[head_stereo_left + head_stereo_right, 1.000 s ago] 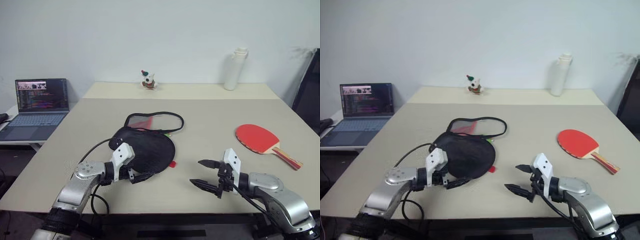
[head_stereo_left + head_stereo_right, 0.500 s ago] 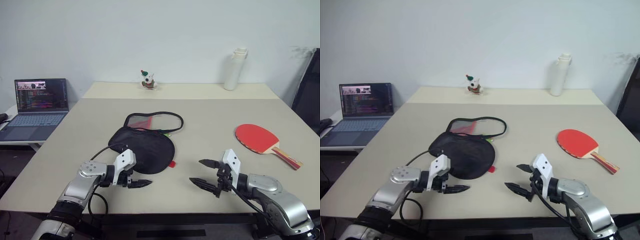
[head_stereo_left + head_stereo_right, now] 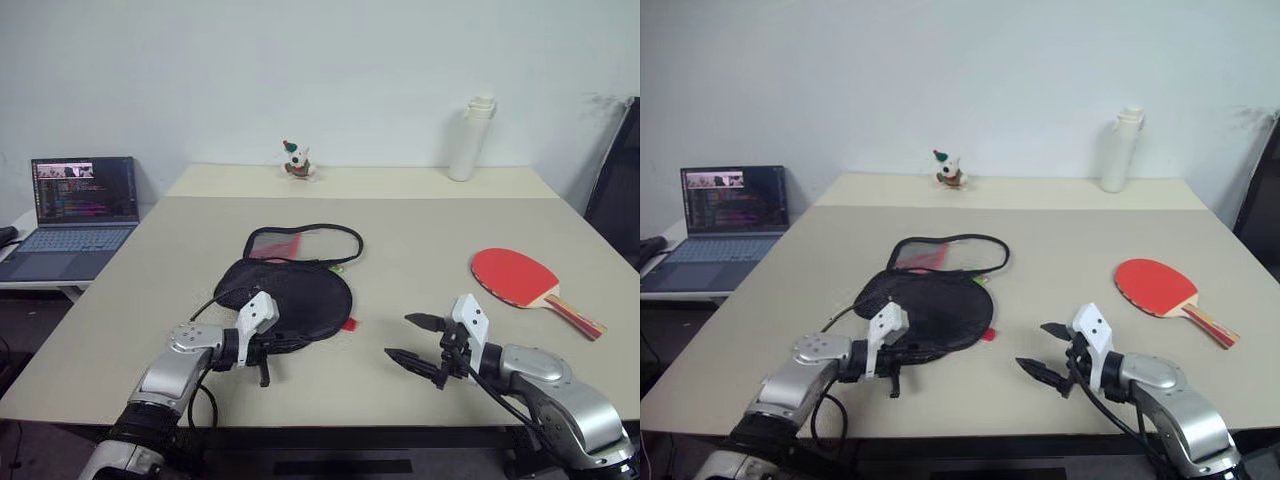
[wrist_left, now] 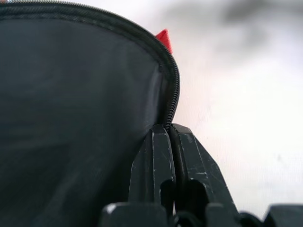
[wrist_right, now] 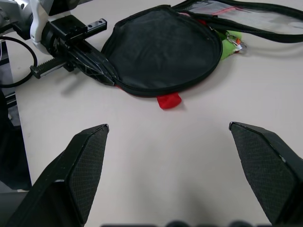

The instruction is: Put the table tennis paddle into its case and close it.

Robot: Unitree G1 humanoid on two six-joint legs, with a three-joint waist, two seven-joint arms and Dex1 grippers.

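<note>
A laptop (image 3: pixel 82 205) sits open on a low side table, off the left edge of the big tan table (image 3: pixel 420 225). Its screen is lit.

The case (image 3: pixel 292 290) is the thing to look at first. It lies flat near the middle of the table, a bit to the left. Its black side faces up. A second flap with a clear window and a black zip edge (image 3: pixel 300 243) is folded open behind the case, toward the wall. A small red tab (image 3: pixel 347 324) pokes out from the case's near right edge, and a little green thing (image 5: pixel 230 46) sits at the case's right side.

The left gripper (image 3: pixel 268 352) is at the near left edge of the case. Its two black fingers (image 4: pixel 156 165) are pressed together, and the zip edge of the case is pinched between them. A black cable loops from the arm just left of the case.

Far behind the case, near the wall, stands a tiny toy figure (image 3: pixel 296 160) with a green hat.

The right gripper (image 3: pixel 415 339) is to the right of the case, well apart from it, just above the table. Its fingers are spread wide and hold nothing.

A white bottle (image 3: pixel 470 138) stands far behind the case and to the right, by the wall.

The table tennis paddle (image 3: pixel 530 284) lies flat, well to the right of the case. Its red face is up and its striped handle points toward the right edge of the table. Nothing touches it.
</note>
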